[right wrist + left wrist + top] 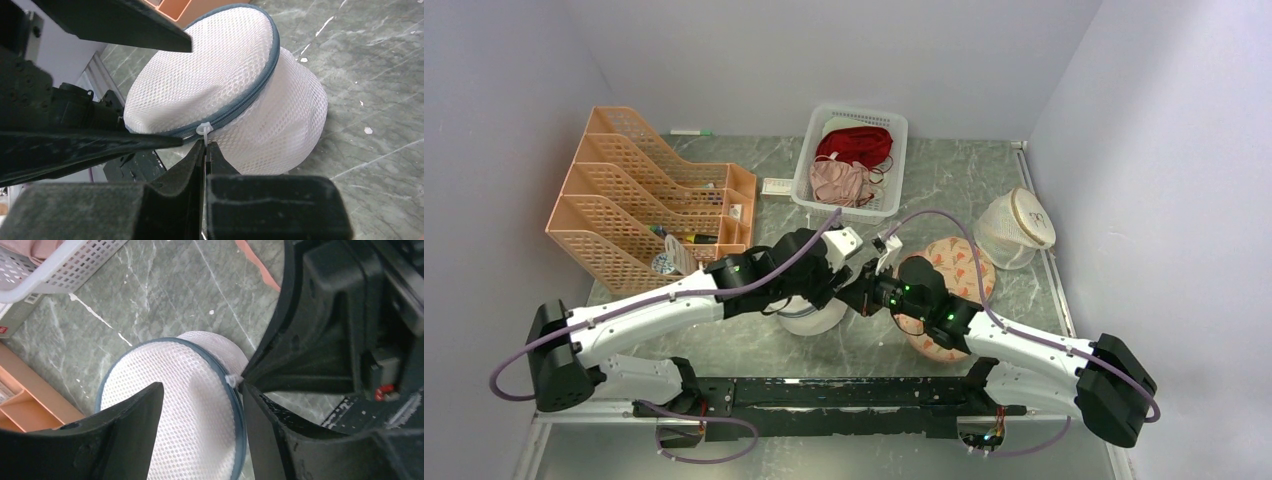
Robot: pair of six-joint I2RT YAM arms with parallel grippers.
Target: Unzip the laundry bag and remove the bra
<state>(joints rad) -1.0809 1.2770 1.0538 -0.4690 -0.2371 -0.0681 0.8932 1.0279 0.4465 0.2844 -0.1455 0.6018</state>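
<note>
The laundry bag (225,75), a white mesh drum with a blue-grey zipper rim, stands on the table, half hidden under the arms (817,320) in the top view. My right gripper (205,146) is shut on the white zipper pull (204,130) at the rim's near side. My left gripper (202,387) is open above the lid (195,410), with one finger (125,430) over the mesh and the other (280,435) just outside the rim by the pull (232,380). The zipper looks shut. The bra is hidden.
A white basket (894,130) with a dark red and a pale pink garment stands at the back. An orange file rack (644,200) is at the left. A floral peach pouch (959,265) lies under the right arm, and a translucent beige-rimmed bag (1014,230) sits at the right.
</note>
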